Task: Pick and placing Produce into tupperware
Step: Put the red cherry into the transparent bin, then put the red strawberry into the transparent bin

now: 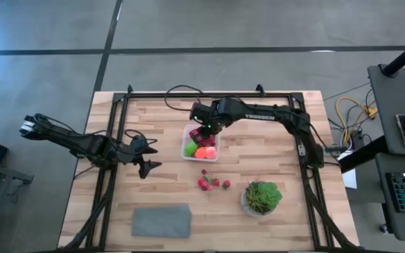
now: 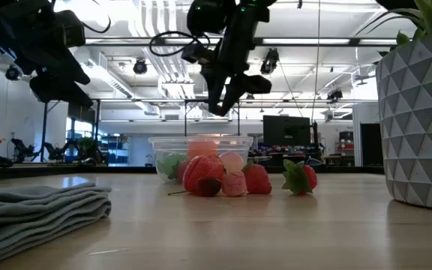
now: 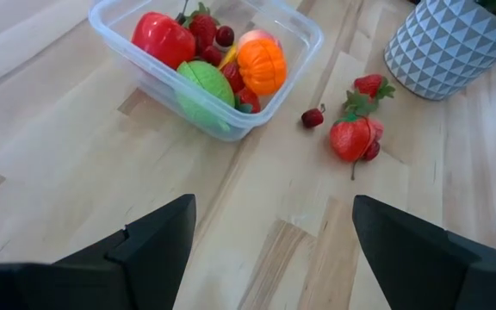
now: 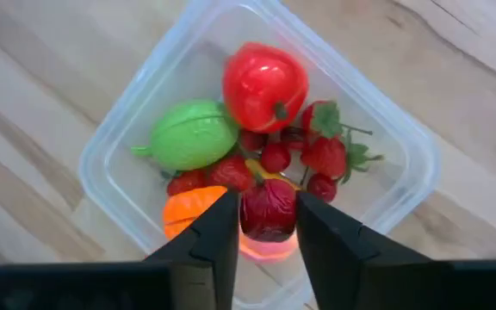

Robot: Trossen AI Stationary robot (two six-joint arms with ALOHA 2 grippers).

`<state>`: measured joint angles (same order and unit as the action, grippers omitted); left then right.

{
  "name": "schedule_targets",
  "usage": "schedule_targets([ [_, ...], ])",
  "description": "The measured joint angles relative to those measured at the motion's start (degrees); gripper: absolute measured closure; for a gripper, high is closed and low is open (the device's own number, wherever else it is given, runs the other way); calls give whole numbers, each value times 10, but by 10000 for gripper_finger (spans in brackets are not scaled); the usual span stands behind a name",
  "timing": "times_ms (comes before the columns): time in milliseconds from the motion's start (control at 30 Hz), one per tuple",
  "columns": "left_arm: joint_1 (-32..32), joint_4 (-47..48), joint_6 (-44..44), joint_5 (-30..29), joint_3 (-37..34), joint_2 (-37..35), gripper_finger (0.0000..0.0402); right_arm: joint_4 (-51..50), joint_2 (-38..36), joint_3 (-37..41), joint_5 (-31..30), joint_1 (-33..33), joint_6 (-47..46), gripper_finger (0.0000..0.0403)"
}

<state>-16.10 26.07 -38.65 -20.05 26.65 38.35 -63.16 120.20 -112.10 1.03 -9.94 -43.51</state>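
Tupperware (image 4: 386, 129) sits under the right gripper (image 4: 268, 226), clamped on a dark red fruit (image 4: 268, 209). Release is due next. Left gripper (image 3: 269, 250) waits, spread wide, empty.

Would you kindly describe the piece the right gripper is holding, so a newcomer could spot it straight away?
Find the clear tupperware mid-table; the right gripper hangs directly over it. Pinched between its fingers is a dark red fruit, duller and deeper in colour than the glossy bright red fruit lying in the box.
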Motion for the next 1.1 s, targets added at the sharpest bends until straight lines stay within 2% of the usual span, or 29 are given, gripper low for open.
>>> schedule_targets([
  [333, 0, 5, 0, -5, -2, -6, 103, -77, 35, -50, -11, 3, 33, 198],
  [500, 0, 4, 0, -16, -4, -7, 103, -143, 26, -50, -13, 21, 54, 169],
  [667, 0, 4, -22, -16, -8, -9, 103, -247, 18, -46, -13, 57, 129, 159],
  [800, 0, 2, -29, -15, -13, -9, 103, -266, 17, -28, -11, 93, 155, 162],
  [967, 0, -22, -13, -2, -26, -5, 103, -261, 17, 7, -10, 135, 136, 166],
  [1100, 0, -97, 37, 23, -43, 24, 103, -260, 10, 32, -11, 171, 63, 167],
])
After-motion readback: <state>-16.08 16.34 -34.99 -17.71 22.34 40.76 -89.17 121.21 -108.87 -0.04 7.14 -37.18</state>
